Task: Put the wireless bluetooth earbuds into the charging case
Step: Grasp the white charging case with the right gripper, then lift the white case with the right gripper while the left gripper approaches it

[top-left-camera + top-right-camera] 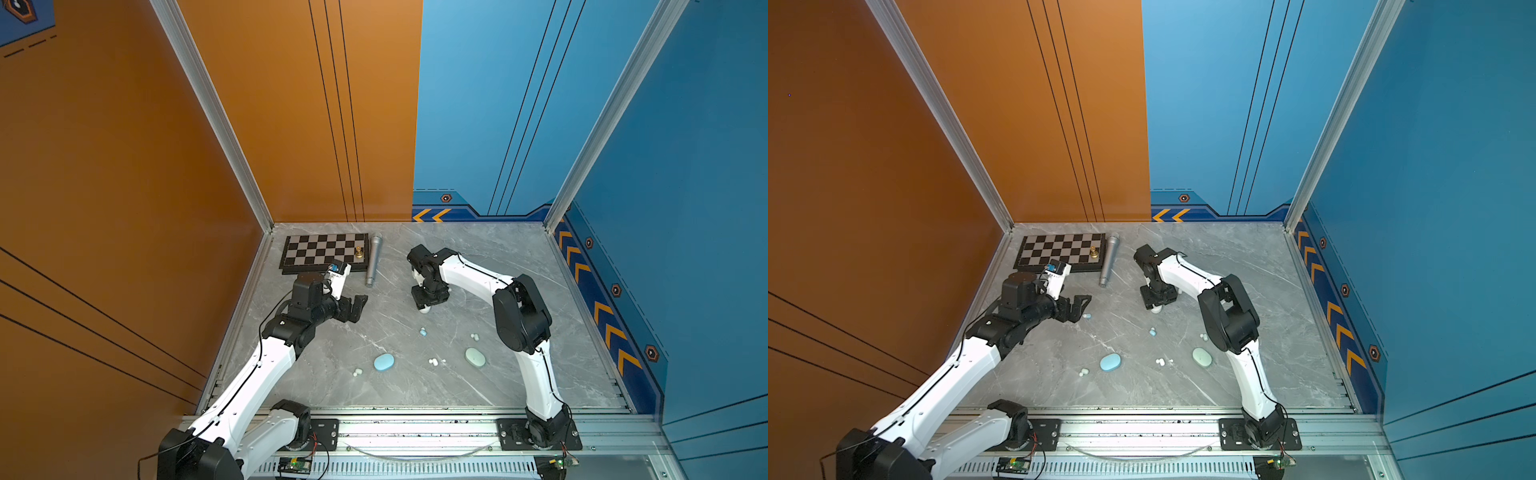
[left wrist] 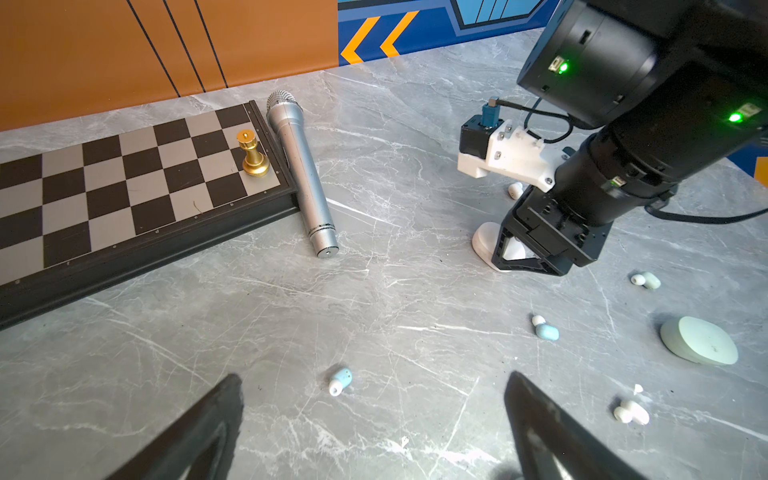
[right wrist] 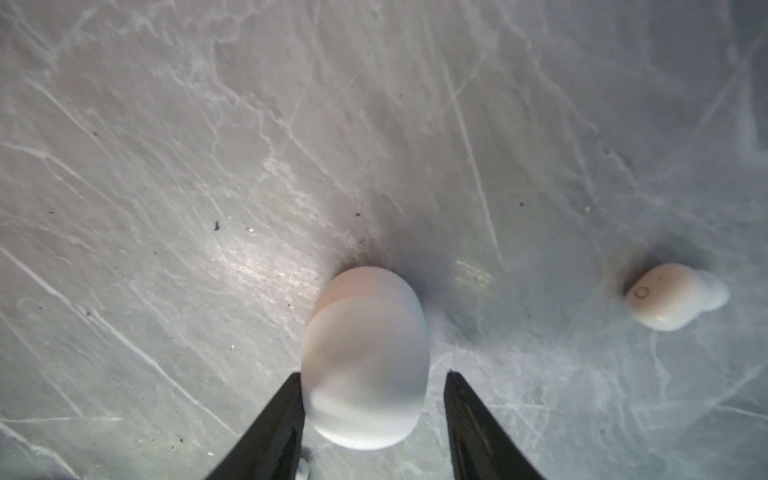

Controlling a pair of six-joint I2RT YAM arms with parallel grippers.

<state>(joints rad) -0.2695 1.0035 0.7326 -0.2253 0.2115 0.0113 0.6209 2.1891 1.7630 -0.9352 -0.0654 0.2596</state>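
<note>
A white charging case [image 3: 365,361] lies on the table between my right gripper's [image 3: 373,374] jaws. One finger touches its side and the other stands a little off it, so the gripper is open. A white earbud [image 3: 673,297] lies close beside the case. My left gripper [image 2: 374,376] hangs wide open above a light blue earbud [image 2: 340,380]. Another blue earbud [image 1: 423,331], a white pair [image 1: 434,362] and pale green earbuds [image 1: 474,336] lie scattered mid-table. A blue case [image 1: 383,362] and a green case [image 1: 475,357] lie shut nearer the front.
A chessboard [image 1: 320,249] with a gold piece [image 1: 359,251] lies at the back left. A silver microphone [image 1: 373,259] rests along its right edge. One more pale earbud [image 1: 357,372] lies left of the blue case. Walls close three sides.
</note>
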